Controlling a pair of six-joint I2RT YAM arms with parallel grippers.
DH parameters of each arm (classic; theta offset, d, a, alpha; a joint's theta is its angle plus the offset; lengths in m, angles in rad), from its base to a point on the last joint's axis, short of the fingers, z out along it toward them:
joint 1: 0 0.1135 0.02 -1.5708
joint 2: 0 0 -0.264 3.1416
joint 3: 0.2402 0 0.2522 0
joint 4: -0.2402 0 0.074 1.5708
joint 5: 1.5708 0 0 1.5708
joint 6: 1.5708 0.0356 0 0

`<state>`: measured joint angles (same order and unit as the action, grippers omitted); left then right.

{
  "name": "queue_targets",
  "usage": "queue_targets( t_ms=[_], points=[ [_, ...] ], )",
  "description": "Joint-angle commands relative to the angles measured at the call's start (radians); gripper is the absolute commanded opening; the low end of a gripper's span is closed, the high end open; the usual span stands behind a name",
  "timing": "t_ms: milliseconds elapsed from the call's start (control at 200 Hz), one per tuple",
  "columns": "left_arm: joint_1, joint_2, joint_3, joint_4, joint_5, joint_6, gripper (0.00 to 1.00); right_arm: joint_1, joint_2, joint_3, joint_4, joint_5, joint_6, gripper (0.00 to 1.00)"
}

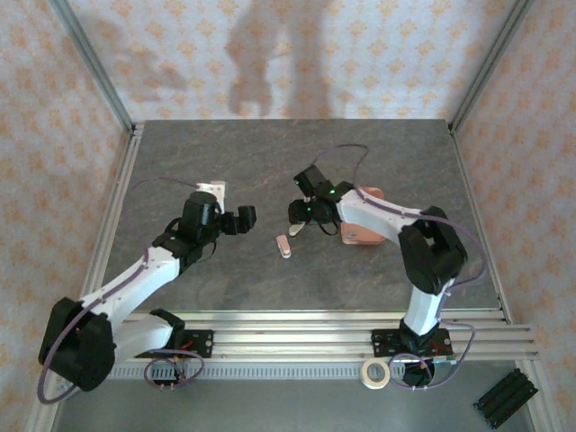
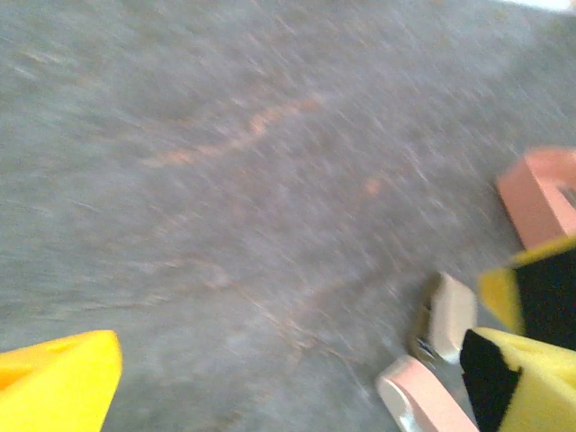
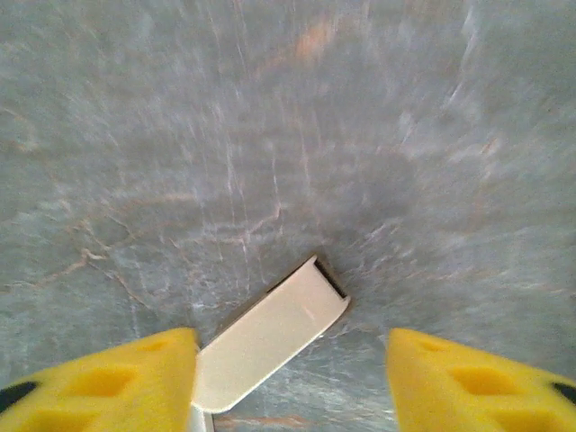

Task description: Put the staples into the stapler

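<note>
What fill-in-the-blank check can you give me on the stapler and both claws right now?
1. The stapler lies on the ___, gripped by neither claw.
2. In the top view it lies ___ the left claw and the right claw.
3. Both claws' jaws stand ___.
4. The tray partly hidden by the right arm is coloured ___.
Missing words: table; between; open; pink.

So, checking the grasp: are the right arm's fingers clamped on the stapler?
No: the stapler lies on the table, with the yellow fingers spread wide apart.
</note>
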<state>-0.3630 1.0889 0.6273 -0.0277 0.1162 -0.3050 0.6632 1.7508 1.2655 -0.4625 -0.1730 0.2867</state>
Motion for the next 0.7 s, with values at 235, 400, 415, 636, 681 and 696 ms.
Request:
queue_targets(
  t_ms=[235,400,415,636,681,696],
  points=[
    [0.088,-0.095,-0.192,0.263,-0.638,0.212,1.0,-0.321,-0.411,-0.411,0.324,0.229,-0.132,1.0],
    [0.134,0.006,-0.333,0.621,-0.601,0.284,1.0,-0.495,-0.53,-0.638,0.561,0.238,-0.179,1.0],
    [0.138,0.029,-0.343,0.663,-0.603,0.285,1.0,-0.508,-0.536,-0.653,0.586,0.237,-0.186,1.0],
    [0.171,0.274,-0.397,1.071,-0.554,0.378,1.0,-0.592,-0.497,-0.834,0.938,0.191,-0.37,1.0],
    [0.189,0.368,-0.411,1.174,-0.499,0.37,1.0,-0.6,-0.457,-0.87,1.04,0.193,-0.377,1.0],
    [0.195,0.416,-0.416,1.227,-0.473,0.377,1.0,-0.602,-0.447,-0.875,1.059,0.194,-0.375,1.0]
  ],
)
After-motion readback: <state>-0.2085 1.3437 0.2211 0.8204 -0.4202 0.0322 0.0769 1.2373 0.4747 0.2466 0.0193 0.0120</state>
